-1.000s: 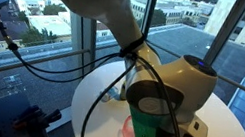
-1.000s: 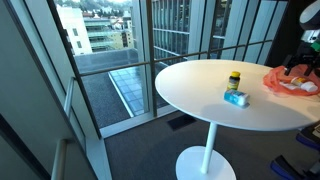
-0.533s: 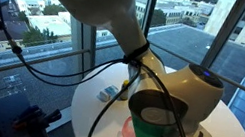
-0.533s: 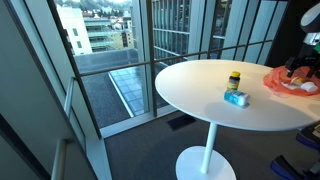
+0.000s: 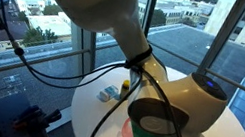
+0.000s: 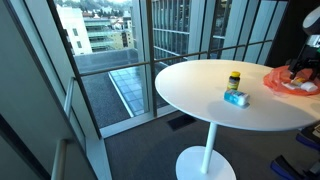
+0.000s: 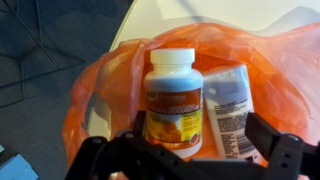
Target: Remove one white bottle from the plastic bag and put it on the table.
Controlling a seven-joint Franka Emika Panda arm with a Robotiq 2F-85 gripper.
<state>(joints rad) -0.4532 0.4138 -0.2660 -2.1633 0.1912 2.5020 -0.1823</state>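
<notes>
In the wrist view an orange plastic bag (image 7: pixel 95 90) lies open on the white table. Two white bottles lie in it side by side: one with a white cap and an orange label (image 7: pixel 172 95), and one with a grey printed label (image 7: pixel 228 110). My gripper (image 7: pixel 197 140) is open just above them. Its left finger (image 7: pixel 130 135) is beside the orange-label bottle and its right finger (image 7: pixel 264 133) is beside the other bottle. The bag also shows in both exterior views (image 6: pixel 290 83) (image 5: pixel 129 136), with the gripper (image 6: pixel 300 70) over it.
A small bottle with a yellow cap (image 6: pixel 234 79) and a blue object (image 6: pixel 235 97) stand on the round white table (image 6: pixel 200 95), away from the bag. They also show near the far rim (image 5: pixel 126 83). Glass walls and a railing surround the table.
The arm's wrist has shifted over the bag, which uncovers the small bottle and the blue object in an exterior view. The gripper stays open over the bag.
</notes>
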